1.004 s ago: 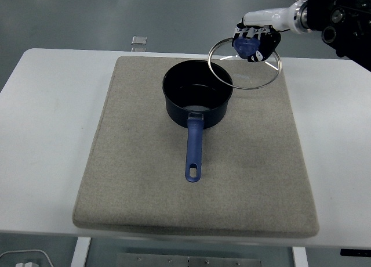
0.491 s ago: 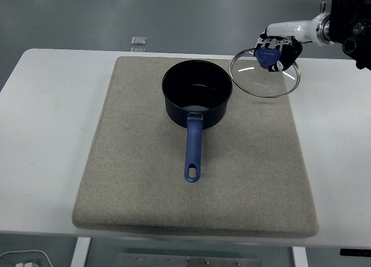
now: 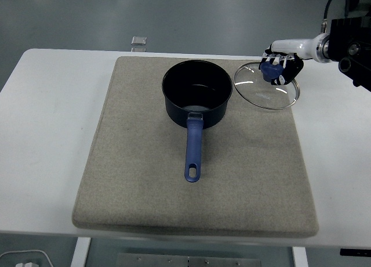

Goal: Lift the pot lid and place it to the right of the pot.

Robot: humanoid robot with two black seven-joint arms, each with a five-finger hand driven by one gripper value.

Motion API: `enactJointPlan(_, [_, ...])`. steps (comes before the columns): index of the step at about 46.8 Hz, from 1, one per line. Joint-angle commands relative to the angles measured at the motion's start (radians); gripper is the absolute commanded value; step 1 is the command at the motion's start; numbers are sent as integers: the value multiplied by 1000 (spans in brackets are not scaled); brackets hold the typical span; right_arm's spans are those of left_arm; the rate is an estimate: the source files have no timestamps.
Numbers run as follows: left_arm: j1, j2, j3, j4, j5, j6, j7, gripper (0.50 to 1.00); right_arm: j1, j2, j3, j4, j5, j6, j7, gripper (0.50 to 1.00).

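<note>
**Lid carried clear of pot and lowered to the mat's right side**

The glass lid now sits to the right of the pot, just beside its rim and no longer overlapping it as it did a second ago. It has also dropped and flattened, and appears to rest on or just above the mat; contact cannot be confirmed. The right hand remains clamped on the lid's blue knob. Judgement: placement is nearly complete, with release outstanding.

The lid is a clear disc with a thin metal rim. The pot is dark, round and open, with a long blue handle pointing toward the near edge. The mat is coarse grey-beige fabric on a smooth white table. The left arm is not in view.
</note>
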Motion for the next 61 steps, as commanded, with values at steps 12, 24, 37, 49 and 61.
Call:
enactJointPlan(12, [0,0,0,0,0,0,0,1000,-16,8,-2,0,0,-23,2,500])
enactJointPlan(24, [0,0,0,0,0,0,0,1000,-58,14,-2,-2,-3,-77,2,527])
enactJointPlan(37, [0,0,0,0,0,0,0,1000,-95,23,-32,-23,-5,-144,2,584])
enactJointPlan(49, [0,0,0,0,0,0,0,1000,-98,18,-31,-25,12,-160,3,872])
enactJointPlan(61, [0,0,0,0,0,0,0,1000,-86,3,-14,-23,31,-160,8,915])
